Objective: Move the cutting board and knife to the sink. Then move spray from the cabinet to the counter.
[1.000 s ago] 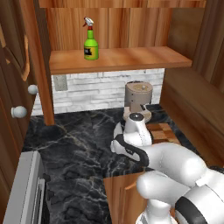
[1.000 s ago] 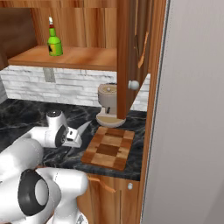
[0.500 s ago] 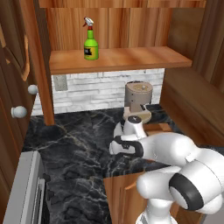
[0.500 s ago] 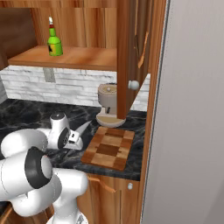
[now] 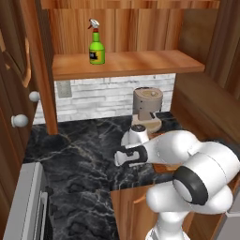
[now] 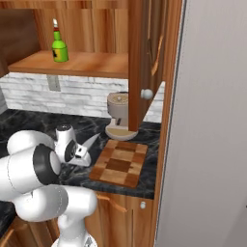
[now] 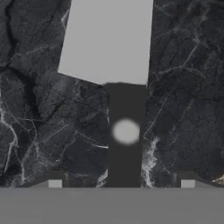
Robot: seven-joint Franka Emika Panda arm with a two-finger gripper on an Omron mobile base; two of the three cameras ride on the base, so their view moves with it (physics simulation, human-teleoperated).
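The knife (image 7: 107, 41) lies on the black marble counter (image 7: 183, 87), its pale grey blade at the top of the hand view and its dark handle (image 7: 125, 131) running down between my fingertips (image 7: 54, 183). My gripper (image 7: 121, 183) is open, straddling the handle with a gap on each side. In the right base view the knife (image 6: 89, 144) pokes out by my gripper (image 6: 81, 155), just left of the checkered cutting board (image 6: 118, 164). The green spray (image 5: 96, 47) (image 6: 59, 48) stands upright on the cabinet shelf (image 5: 126, 63).
A beige coffee machine (image 5: 147, 105) (image 6: 118, 113) stands at the wall behind the board. An open cabinet door (image 6: 142, 62) with a white knob hangs over it. Door knobs (image 5: 19, 120) and the grey stove top (image 5: 23, 206) are at the left.
My arm's elbow has swung forward and up, and the hand has sunk a little over the knife. Board, knife and spray have stayed put.
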